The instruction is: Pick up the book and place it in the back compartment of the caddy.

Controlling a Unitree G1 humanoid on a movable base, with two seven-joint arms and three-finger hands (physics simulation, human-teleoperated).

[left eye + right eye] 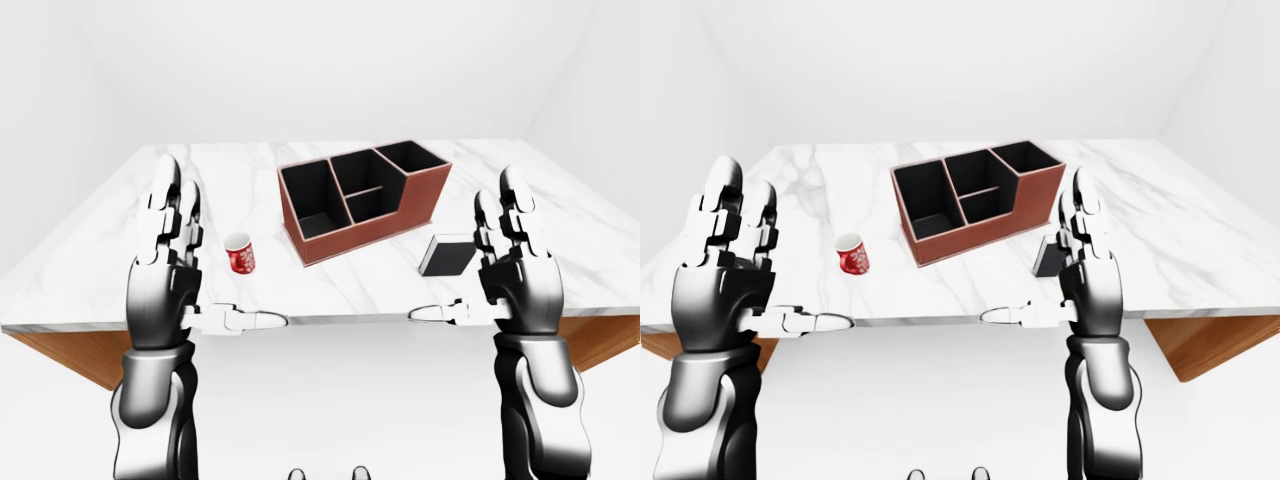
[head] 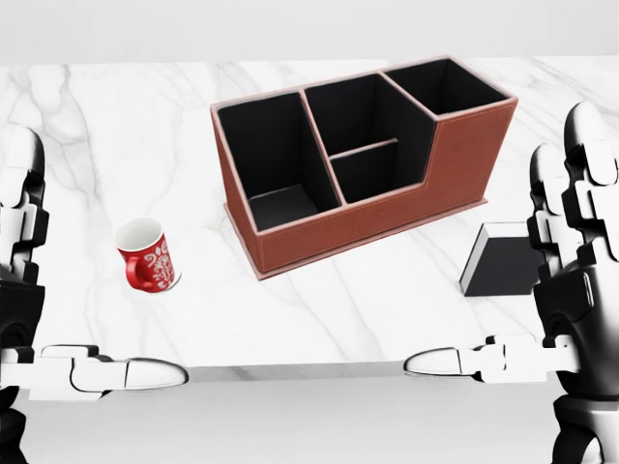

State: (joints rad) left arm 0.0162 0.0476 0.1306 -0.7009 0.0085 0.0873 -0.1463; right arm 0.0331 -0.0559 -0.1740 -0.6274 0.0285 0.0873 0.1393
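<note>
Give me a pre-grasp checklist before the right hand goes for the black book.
1. Right hand open, empty: ok.
2. Left hand open, empty: ok.
3. Black book in view, on the white marble table, apart from the caddy: ok.
4. Brown leather caddy upright, its top-right compartment in head view empty: ok.
5. Red patterned mug away from the book's path: ok.
6. Book's far edge, behind the right hand in head view: cannot tell.
</note>
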